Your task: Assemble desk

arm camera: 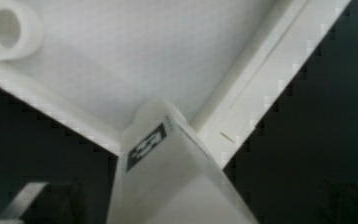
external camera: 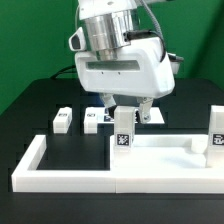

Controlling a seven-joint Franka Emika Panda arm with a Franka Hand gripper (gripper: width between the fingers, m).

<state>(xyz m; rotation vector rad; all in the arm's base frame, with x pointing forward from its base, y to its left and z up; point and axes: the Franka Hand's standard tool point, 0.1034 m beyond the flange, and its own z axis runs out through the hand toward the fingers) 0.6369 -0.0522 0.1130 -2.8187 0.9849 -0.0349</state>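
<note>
The desk's white tabletop (external camera: 165,150) lies flat inside the border wall. An upright leg (external camera: 123,136) with a black-and-white tag stands on its corner at the exterior view's left, and a second upright leg (external camera: 216,133) stands at the right end. My gripper (external camera: 128,116) hangs just above the first leg, open, with a finger on either side and a gap to each. In the wrist view the same leg (arm camera: 179,175) rises between my spread fingers (arm camera: 28,200), over the tabletop (arm camera: 123,75) and a round socket (arm camera: 5,32).
The low white border wall (external camera: 60,178) runs along the front and up the exterior view's left. Behind it, on the black table, lie loose legs (external camera: 63,121), (external camera: 92,119) and a flat white sheet with black tags partly hidden by my fingers.
</note>
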